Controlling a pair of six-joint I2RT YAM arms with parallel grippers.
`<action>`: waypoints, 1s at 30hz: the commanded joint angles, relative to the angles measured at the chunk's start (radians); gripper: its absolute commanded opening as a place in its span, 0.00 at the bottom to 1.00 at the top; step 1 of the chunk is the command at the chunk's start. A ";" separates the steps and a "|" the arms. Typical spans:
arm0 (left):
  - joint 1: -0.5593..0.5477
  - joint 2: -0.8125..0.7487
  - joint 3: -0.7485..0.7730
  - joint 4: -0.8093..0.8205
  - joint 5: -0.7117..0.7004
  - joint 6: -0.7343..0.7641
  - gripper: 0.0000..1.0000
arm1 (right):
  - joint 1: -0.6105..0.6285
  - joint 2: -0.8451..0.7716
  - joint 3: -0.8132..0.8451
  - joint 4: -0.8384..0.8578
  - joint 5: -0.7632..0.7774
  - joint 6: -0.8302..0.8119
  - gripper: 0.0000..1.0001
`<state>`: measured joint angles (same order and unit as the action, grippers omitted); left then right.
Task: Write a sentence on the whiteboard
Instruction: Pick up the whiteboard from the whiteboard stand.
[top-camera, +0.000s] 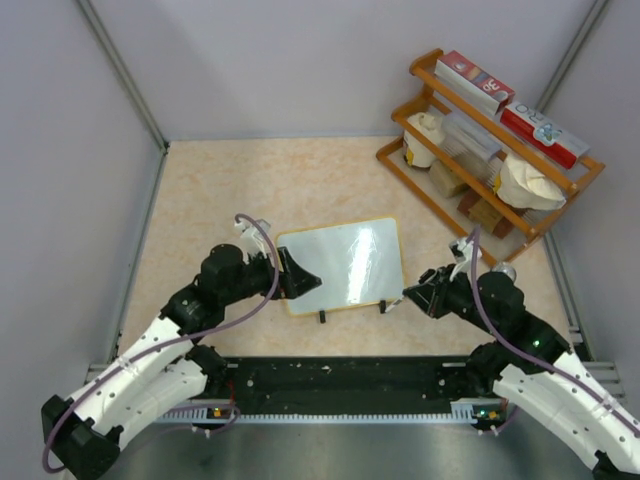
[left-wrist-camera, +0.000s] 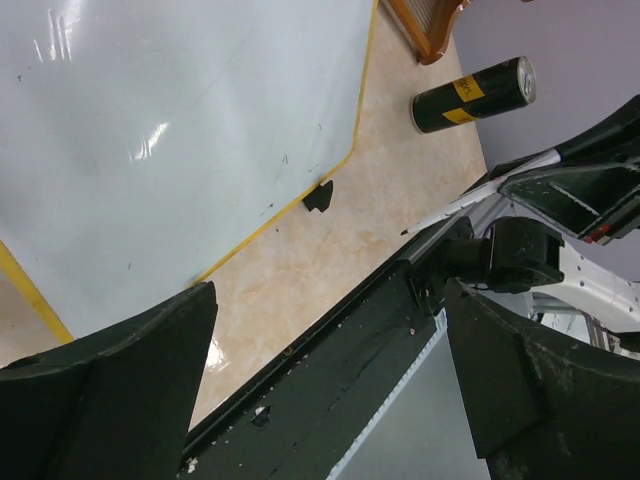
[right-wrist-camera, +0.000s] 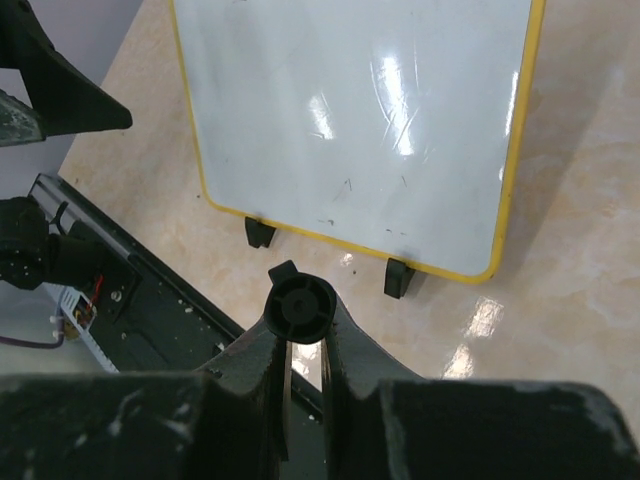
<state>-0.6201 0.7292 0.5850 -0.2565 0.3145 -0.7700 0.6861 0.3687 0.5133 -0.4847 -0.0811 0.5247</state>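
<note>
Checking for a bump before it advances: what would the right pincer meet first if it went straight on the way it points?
Probably the whiteboard's near framed edge, between its two black feet; the white marker in the right pincer would touch first. Height is unclear.

the whiteboard (top-camera: 345, 262) lies flat near the middle of the beige marbled table (top-camera: 220, 190), glossy and without writing, its two black feet (top-camera: 322, 317) on the near edge. the left gripper (top-camera: 300, 278) reaches in from the left, and its dark fingers overlap the board's left edge. the right gripper (top-camera: 410, 295) is raised just beside the board's near right corner, close to the right foot. a purple cable loops along each arm. both arms rise from a black base plate (top-camera: 340, 378) at the near edge. an orange wooden rack (top-camera: 400, 165) stands at the far right and holds two red boxes (top-camera: 475, 80) on top.
</note>
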 joint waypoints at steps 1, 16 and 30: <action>0.005 -0.068 -0.025 0.010 0.017 0.052 0.99 | -0.005 -0.072 -0.044 0.003 -0.035 0.032 0.00; 0.005 -0.247 -0.149 0.023 0.001 0.035 0.99 | -0.005 -0.057 -0.027 0.001 -0.046 0.034 0.00; 0.006 -0.189 -0.110 -0.078 -0.113 0.080 0.99 | -0.003 0.036 0.028 0.029 -0.046 0.000 0.00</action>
<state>-0.6174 0.5133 0.4316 -0.2783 0.2790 -0.7254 0.6861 0.3584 0.4721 -0.4984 -0.1230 0.5514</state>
